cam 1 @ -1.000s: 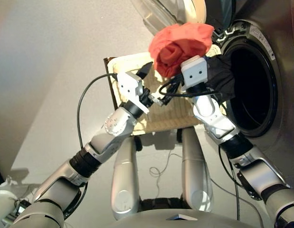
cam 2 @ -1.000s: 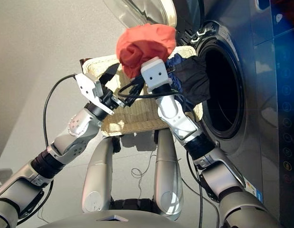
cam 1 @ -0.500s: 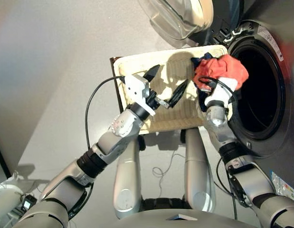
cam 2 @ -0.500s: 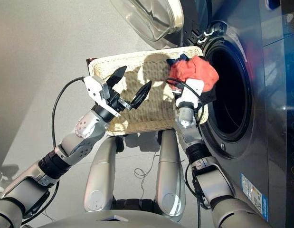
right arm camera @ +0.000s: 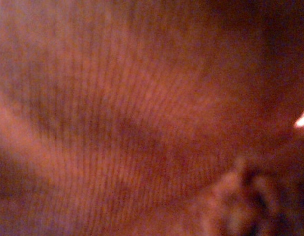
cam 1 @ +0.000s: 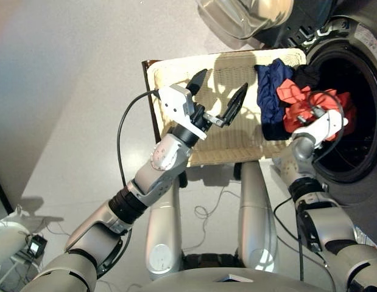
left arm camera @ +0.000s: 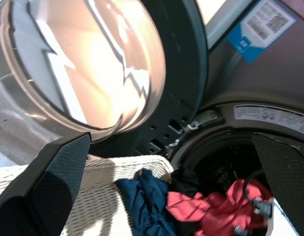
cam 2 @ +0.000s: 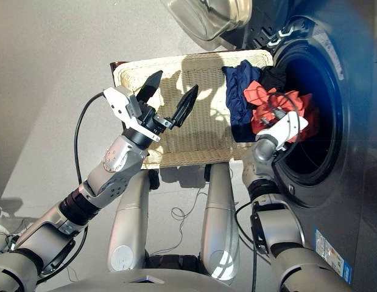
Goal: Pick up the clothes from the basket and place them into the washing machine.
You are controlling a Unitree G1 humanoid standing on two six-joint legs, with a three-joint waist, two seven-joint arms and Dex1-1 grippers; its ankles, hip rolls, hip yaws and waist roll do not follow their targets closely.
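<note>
The cream wicker basket (cam 1: 176,73) lies on the floor in front of the dark grey washing machine (cam 1: 365,182). My left gripper (cam 1: 221,85) hovers open and empty over the basket's middle. The navy garment (cam 1: 270,97) lies at the basket's right end, and the black garment (cam 1: 307,74) sits beside it against the drum rim. The coral-red garment (cam 1: 301,100) hangs across the drum mouth (cam 1: 362,140), with my right gripper (cam 1: 313,112) shut on it. Red cloth fills the right wrist view (right arm camera: 142,108).
The round glass porthole door (cam 1: 249,12) stands swung open just beyond the basket's far edge. A thin cable (cam 1: 206,213) loops on the grey floor near the basket's front edge. A white object (cam 1: 5,243) sits at the lower left.
My right gripper has carried the coral-red garment from above the basket down to the drum mouth. The navy and black garments now rest at the basket's right end. The left gripper has stayed open.
</note>
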